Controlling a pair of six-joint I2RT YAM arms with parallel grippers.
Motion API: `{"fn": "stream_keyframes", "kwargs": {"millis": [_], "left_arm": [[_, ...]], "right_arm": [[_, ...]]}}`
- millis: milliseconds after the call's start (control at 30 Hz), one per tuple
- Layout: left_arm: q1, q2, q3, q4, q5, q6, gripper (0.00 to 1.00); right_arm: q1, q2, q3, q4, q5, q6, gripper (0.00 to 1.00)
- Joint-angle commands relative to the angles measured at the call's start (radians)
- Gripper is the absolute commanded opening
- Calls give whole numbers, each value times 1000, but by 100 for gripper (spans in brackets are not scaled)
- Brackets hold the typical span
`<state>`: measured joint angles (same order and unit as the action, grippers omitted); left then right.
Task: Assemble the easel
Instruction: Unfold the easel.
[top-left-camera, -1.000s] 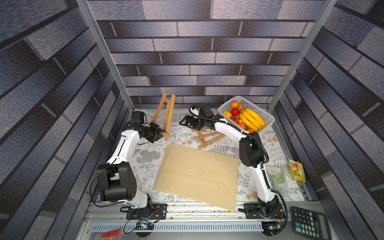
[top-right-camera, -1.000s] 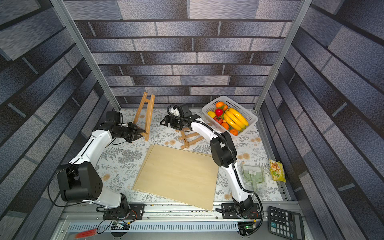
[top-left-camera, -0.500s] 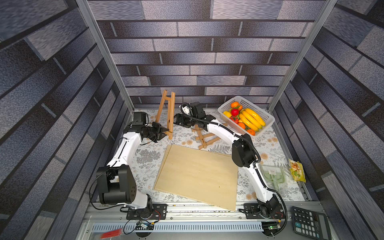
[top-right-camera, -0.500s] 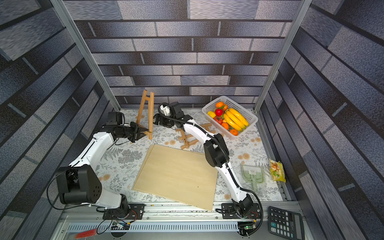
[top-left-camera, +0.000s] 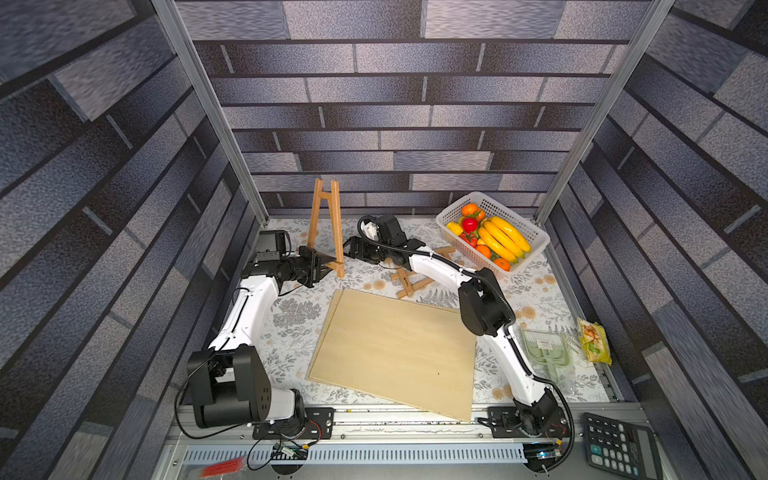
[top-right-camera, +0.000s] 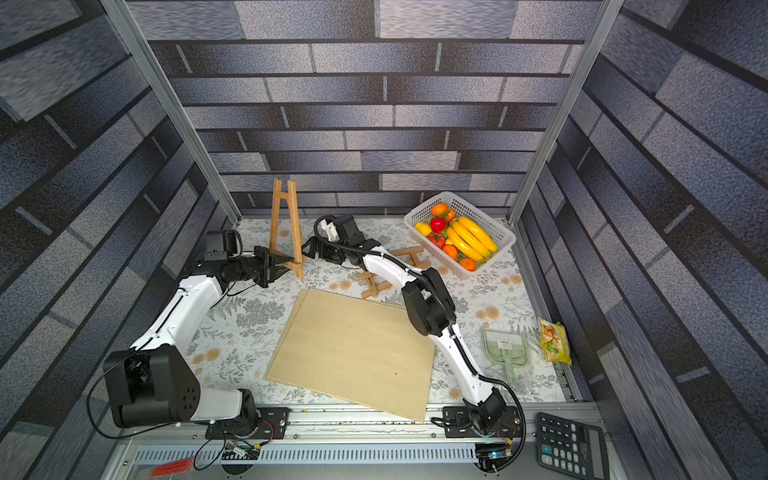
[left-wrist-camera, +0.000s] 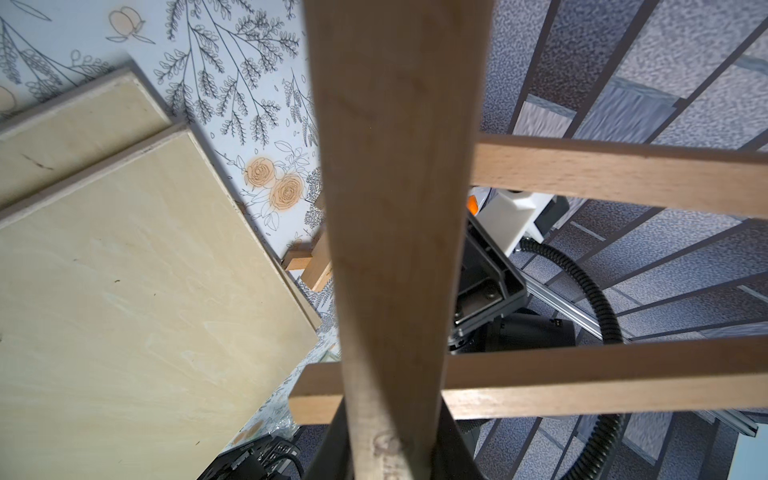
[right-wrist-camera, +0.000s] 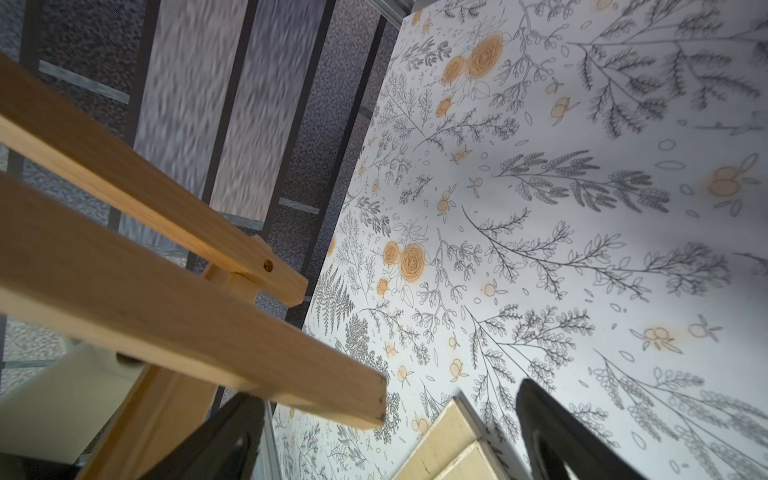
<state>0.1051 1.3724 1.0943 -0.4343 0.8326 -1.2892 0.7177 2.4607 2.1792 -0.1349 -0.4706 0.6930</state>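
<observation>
My right gripper (top-left-camera: 350, 250) slid closer, wide open; the upright easel (top-left-camera: 326, 216), pinched by my left gripper (top-left-camera: 332, 262), is at nine o'clock.

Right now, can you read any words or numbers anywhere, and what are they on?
No text can be read in any view.
Calculator: key signs too small.
Snack bag: print too blurred.
Brush pack: white label too small.
Easel leg: faint mark near the grip, too blurred to tell if it is writing.
</observation>
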Motion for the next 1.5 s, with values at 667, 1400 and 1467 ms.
{"fn": "stream_keyframes", "kwargs": {"millis": [667,1400,1467], "left_arm": [[92,-159,-80,-407,-67,405,0],[30,360,240,-141,-153,403,0],[22,392,276,-149,-162,430,0]], "right_arm": [[-99,209,255,25,172,89,97],[-128,222,199,182,4,184,98],[-133,205,183,189,-4,184,98]]}}
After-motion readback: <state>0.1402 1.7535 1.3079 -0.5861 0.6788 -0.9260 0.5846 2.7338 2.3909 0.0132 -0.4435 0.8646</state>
